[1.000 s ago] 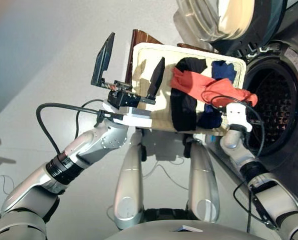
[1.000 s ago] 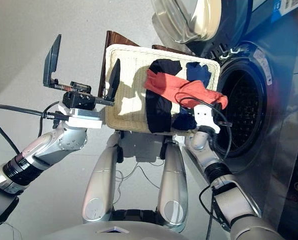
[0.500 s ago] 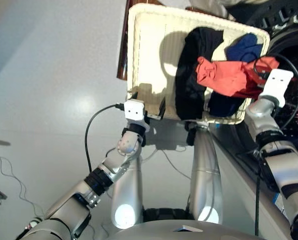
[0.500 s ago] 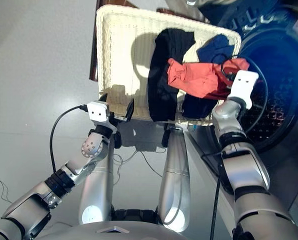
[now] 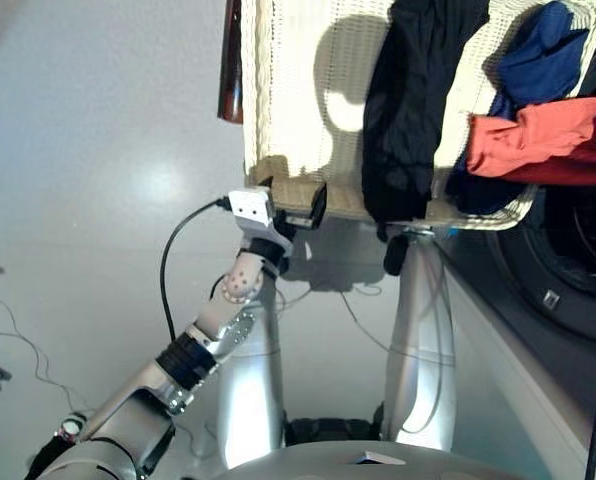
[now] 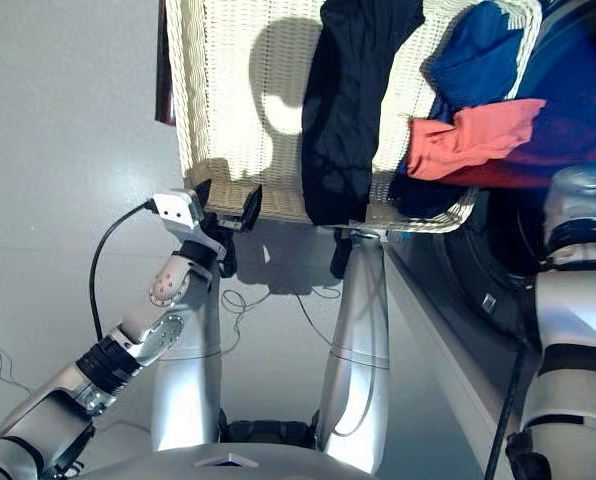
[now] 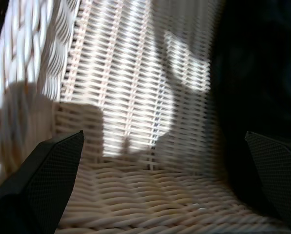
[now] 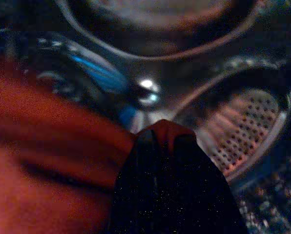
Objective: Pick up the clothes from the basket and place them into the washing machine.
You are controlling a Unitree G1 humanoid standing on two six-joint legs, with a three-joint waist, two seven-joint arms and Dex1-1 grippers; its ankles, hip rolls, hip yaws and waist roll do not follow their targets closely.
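The robot's left arm reaches forward and up, its left gripper (image 5: 296, 207) spread wide at the near rim of the cream wicker basket (image 5: 298, 120), touching no cloth. The right gripper (image 8: 171, 141), fingers pressed together, pinches the coral-red garment (image 5: 533, 138), which stretches sideways from the basket's right edge toward the washing machine (image 5: 563, 260). The black garment (image 5: 413, 100) lies lengthwise down the basket, draped over its near rim. The navy garment (image 5: 543, 50) sits bunched at the right.

No readable text, labels or numbers anywhere — nothing legible on the washing machine (image 5: 568, 280) either
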